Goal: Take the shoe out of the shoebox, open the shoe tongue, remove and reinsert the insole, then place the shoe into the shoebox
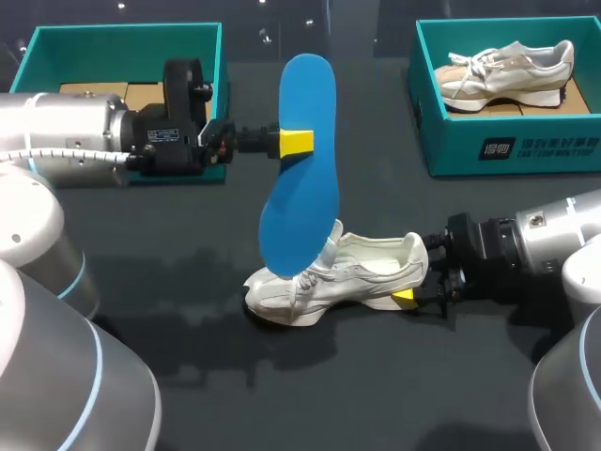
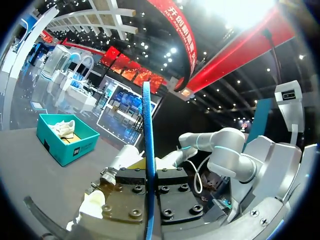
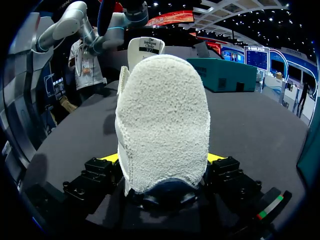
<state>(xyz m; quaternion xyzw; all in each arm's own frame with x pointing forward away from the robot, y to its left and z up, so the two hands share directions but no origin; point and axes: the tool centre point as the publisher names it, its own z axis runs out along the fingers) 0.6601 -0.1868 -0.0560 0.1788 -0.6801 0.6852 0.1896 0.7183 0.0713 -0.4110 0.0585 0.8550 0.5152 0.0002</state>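
Place: expo hall, robot demo stand.
Signs: ceiling spotlights (image 2: 172, 50), red banners (image 2: 180, 30), lit booths (image 2: 125, 107).
Stand: dark demo table (image 1: 376, 395).

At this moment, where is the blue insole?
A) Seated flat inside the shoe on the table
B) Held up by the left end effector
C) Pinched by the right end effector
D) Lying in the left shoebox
B: the left end effector grips the blue insole at mid-length and holds it up over the white shoe, while the right end effector clamps that shoe's heel.
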